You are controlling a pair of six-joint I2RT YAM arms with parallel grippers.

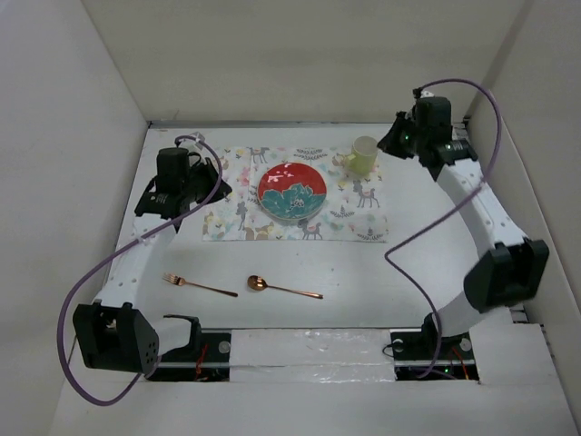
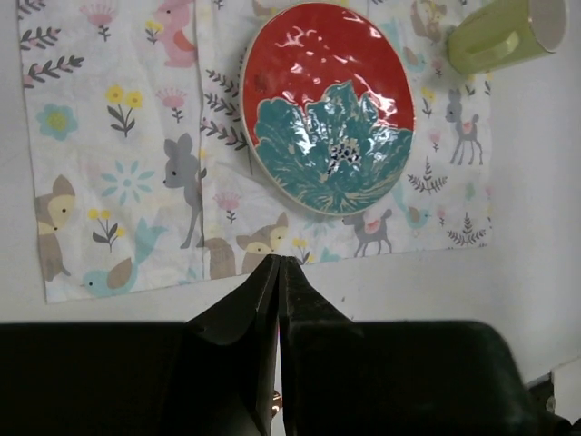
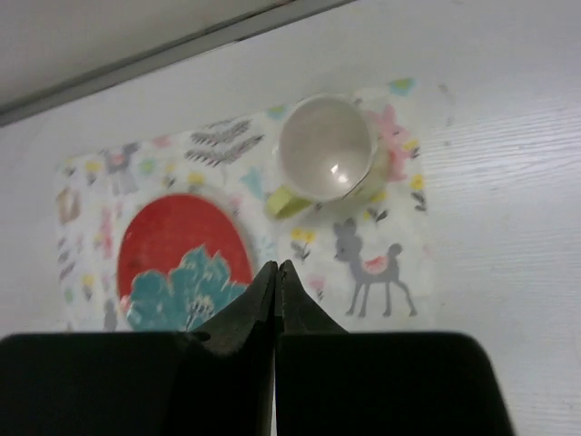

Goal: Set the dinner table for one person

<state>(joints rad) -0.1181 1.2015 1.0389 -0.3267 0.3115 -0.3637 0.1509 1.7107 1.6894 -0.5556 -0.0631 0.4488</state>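
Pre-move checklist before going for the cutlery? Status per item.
1. Left gripper empty: ok, shut on nothing.
2. Right gripper empty: ok, shut on nothing.
3. Plate on placemat: ok.
4. Cup upright on the placemat's far right corner: ok.
5. Fork and spoon set by the plate: not ok, both lie on the bare table near the arm bases.
6. Jaws open for a pick: not ok.

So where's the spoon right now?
In the top view, the spoon lies on the table, front centre, right of the fork and short of the placemat.
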